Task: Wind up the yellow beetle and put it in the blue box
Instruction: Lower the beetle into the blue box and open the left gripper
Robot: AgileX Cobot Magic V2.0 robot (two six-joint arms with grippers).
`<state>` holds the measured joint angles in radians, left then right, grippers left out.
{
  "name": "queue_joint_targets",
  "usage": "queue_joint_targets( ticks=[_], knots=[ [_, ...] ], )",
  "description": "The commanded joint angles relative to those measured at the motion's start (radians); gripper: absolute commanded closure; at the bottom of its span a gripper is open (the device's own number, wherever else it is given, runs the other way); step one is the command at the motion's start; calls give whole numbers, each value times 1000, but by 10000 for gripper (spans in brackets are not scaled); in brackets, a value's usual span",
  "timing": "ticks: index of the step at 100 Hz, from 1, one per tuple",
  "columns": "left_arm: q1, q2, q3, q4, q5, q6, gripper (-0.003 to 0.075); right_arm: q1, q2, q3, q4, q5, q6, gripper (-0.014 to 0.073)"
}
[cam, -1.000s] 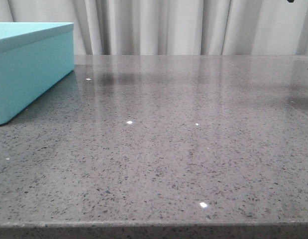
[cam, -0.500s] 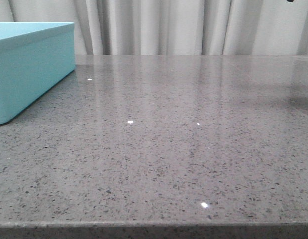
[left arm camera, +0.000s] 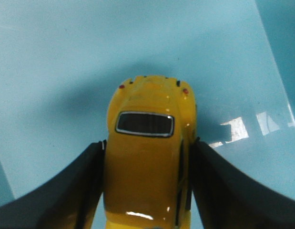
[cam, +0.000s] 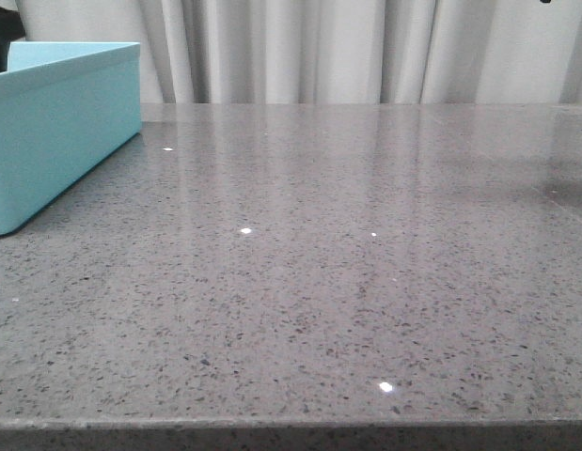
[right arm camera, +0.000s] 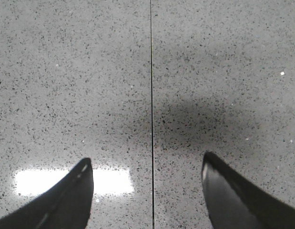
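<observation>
Yellow beetle (left arm camera: pixel 147 162) sits clamped between the two dark fingers (left arm camera: pixel 66 191) of the left gripper (left arm camera: pixel 146 148), one finger pressed on each flank, rear window facing the wrist camera and the rounded end with two small red lights pointing away from the pincer. Past the car, beyond the fingertips, only a pale turquoise surface fills the left wrist view, with the car's shadow and a bright glare patch on it; cannot tell if the wheels touch that surface. Blue box (cam: pixel 55 132) shows at the far left of the front view on the grey speckled table (cam: pixel 319 282), open top rim visible, white curtain (cam: pixel 347 47) behind. Right gripper (right arm camera: pixel 147 164) hangs spread apart over bare tabletop, nothing between its fingers, a thin seam (right arm camera: pixel 152 71) in the stone running straight out midway between them
</observation>
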<state>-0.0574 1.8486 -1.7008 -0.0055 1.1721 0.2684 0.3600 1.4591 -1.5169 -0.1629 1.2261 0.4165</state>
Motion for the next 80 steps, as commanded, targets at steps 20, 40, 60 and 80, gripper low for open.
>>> queue_joint_targets(
  ticks=[20,40,60,80],
  knots=[
    [-1,-51,45,-10,-67,-12,402,1,-42,-26,-20,-40,-9,105],
    [-1,-49,45,-10,-67,-10,360,1,-42,-26,-20,-40,-9,105],
    [-1,-49,45,-10,-67,-10,241,1,-42,-26,-20,-36,-9,105],
    [-1,-68,2,-12,-42,-10,246,1,-42,-26,-20,-42,-19,105]
  ],
)
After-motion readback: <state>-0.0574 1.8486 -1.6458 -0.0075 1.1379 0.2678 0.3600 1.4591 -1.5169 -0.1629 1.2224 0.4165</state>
